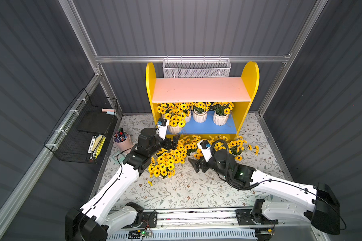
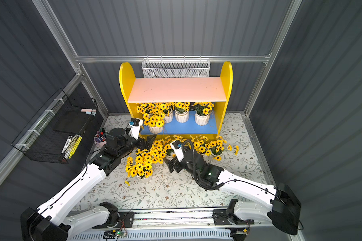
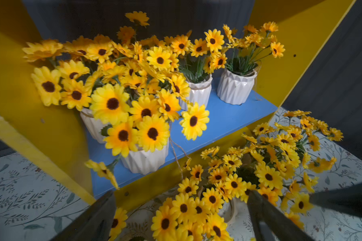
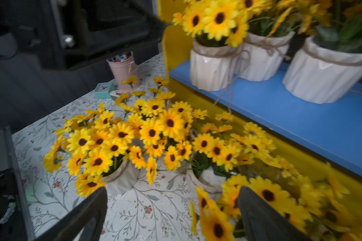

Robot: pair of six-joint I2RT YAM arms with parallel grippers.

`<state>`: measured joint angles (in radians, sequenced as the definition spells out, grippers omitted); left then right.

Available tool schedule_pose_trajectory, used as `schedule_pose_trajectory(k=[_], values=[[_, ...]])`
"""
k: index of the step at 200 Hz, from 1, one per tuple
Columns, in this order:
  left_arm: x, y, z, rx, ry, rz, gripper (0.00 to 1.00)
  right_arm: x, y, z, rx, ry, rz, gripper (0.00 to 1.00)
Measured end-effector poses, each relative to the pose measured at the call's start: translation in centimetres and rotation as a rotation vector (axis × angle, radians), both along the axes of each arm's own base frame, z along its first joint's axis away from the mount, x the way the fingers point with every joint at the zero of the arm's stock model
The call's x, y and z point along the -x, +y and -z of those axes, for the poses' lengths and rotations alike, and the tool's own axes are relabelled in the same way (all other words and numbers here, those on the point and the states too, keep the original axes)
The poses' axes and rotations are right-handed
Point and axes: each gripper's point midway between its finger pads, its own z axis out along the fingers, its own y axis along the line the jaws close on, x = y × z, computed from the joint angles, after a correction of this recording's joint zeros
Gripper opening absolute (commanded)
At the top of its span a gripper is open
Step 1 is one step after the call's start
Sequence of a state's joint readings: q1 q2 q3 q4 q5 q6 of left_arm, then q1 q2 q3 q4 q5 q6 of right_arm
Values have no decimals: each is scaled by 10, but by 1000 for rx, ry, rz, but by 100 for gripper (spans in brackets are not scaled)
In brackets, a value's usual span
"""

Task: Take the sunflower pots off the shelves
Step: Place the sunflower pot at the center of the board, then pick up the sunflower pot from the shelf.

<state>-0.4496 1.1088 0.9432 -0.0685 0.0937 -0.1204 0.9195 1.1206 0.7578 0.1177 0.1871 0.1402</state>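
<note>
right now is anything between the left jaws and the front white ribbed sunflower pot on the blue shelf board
No other pot; only the blue board's front edge and the white ribbed pot's drooping sunflowers lie between it and the left jaws.

Bright overhead light on the shelves [image 1: 201, 91], dim surroundings, motion blur in right wrist view.

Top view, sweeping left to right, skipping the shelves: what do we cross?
black wire rack → pink cup of markers → left gripper → right gripper → rightmost sunflower pot on the mat
</note>
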Motion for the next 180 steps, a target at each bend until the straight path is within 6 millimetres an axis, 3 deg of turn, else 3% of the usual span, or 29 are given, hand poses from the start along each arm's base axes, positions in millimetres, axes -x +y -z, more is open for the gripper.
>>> schedule_pose_trajectory(k=[25, 58, 94, 145, 180], values=[[-1, -11, 13, -11, 35, 19, 99, -16, -35, -13, -37, -3, 117, 99], [-5, -13, 25, 7, 86, 4, 99, -22, -64, -17, -89, -6, 194, 99], [-9, -14, 27, 14, 86, -2, 99, -24, -71, -9, -89, 7, 225, 99], [-35, -16, 73, -32, 172, -70, 99, -13, -86, -3, -152, 8, 252, 99], [-51, -15, 82, -39, 153, -112, 99, -3, -96, -7, -186, -3, 255, 99]])
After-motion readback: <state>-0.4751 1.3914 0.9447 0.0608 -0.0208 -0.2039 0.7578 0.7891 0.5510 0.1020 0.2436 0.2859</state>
